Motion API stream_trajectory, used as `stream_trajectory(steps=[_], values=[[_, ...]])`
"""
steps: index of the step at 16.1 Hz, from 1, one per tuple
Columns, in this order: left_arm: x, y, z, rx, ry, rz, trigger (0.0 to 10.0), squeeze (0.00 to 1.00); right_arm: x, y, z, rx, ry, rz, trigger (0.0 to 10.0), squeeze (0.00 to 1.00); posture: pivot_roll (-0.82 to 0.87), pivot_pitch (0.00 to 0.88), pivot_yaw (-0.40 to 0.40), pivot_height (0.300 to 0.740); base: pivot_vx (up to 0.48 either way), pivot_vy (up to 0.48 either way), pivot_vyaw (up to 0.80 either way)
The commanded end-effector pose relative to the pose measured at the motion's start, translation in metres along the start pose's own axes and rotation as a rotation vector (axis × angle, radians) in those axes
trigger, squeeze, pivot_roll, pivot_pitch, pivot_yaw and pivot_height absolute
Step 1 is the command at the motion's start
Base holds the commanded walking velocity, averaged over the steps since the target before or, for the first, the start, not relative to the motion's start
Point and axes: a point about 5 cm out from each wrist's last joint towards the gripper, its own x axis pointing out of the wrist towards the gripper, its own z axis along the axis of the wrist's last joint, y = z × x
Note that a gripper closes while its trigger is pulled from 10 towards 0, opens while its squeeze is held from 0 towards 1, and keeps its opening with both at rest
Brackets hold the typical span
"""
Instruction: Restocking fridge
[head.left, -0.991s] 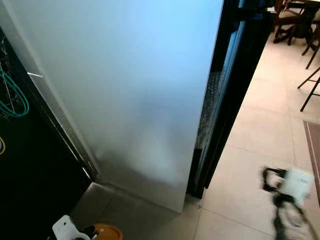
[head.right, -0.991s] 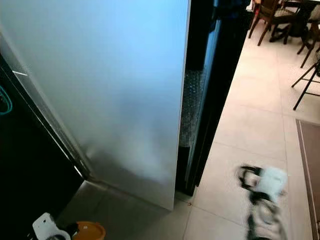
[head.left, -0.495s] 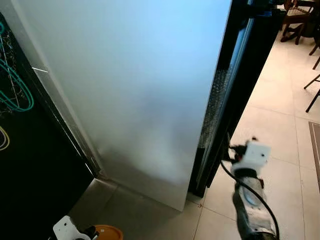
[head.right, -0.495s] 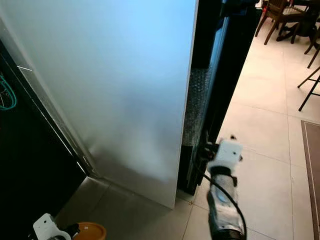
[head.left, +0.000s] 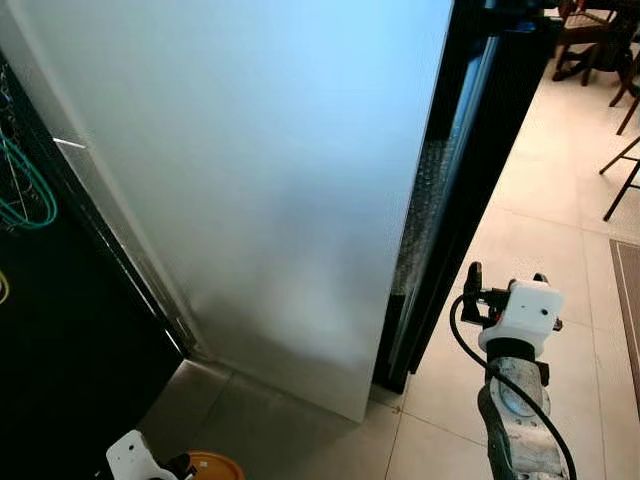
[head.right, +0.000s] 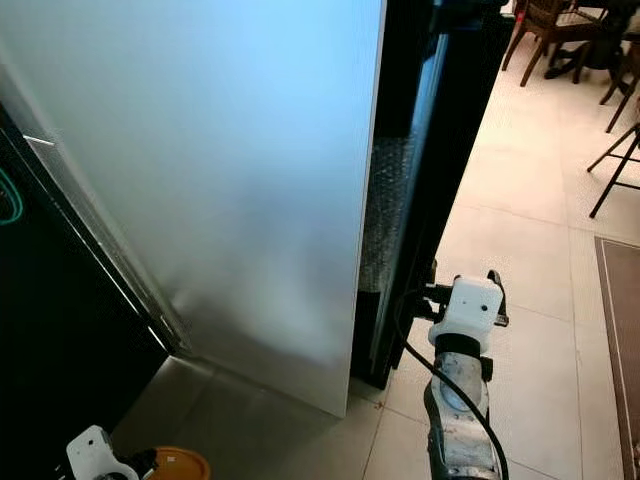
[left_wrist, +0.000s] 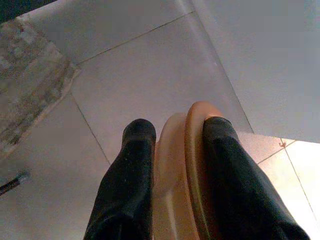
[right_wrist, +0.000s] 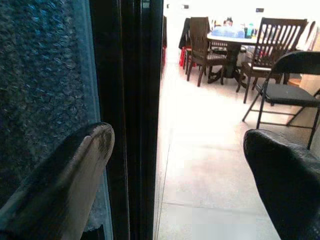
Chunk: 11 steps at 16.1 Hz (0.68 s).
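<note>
1. The fridge door (head.left: 270, 190) is a broad, flat, matt silver-grey panel, smooth and unmarked. It fills the head views from ten o'clock to one o'clock, and its lower corner comes down near six o'clock.
2. Just at its three o'clock edge stands the glossy black fridge body (head.left: 470, 150). A strip of dimpled, bubble-textured clear lining (head.left: 420, 215) runs down the gap between the door and the body.
3. The right gripper (right_wrist: 180, 170) is raised at about five o'clock in the head views, close beside the black body. Its white boxy wrist housing (head.left: 525, 312) sits on a silver arm with a looped black cable. Its two rounded black fingers (right_wrist: 65, 175) stand wide apart, holding nothing.
4. The left gripper (left_wrist: 172, 150) is low at seven o'clock, over pale, smooth floor tiles (head.left: 520, 250) with thin grout lines. Its fingers are clamped on an orange container (left_wrist: 182, 170), which is round-rimmed and smooth like plastic.
5. Dark wooden slat-back chairs (right_wrist: 272, 40) surround a table in the room beyond. A black folding chair (right_wrist: 285, 90) stands nearer.
6. At nine o'clock, teal cables (head.left: 25, 195) hang in a dark recess.
</note>
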Motion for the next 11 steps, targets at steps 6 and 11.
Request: stream_trajectory(steps=[6,11], values=[[-0.0004,0.004,-0.0003,0.062,0.018,0.002,10.0,0.0,0.004,-0.0008,0.0069,0.032,0.029,-0.063,10.0,0.0,-0.05,0.0,0.052,0.74,0.293,0.0,0.0],[0.0,0.0018,0.0015,0.053,0.008,0.0,10.0,0.0,0.0049,0.0033,0.0115,0.048,0.031,-0.073,10.0,0.0,-0.04,0.0,0.046,0.74,0.235,0.0,0.0]])
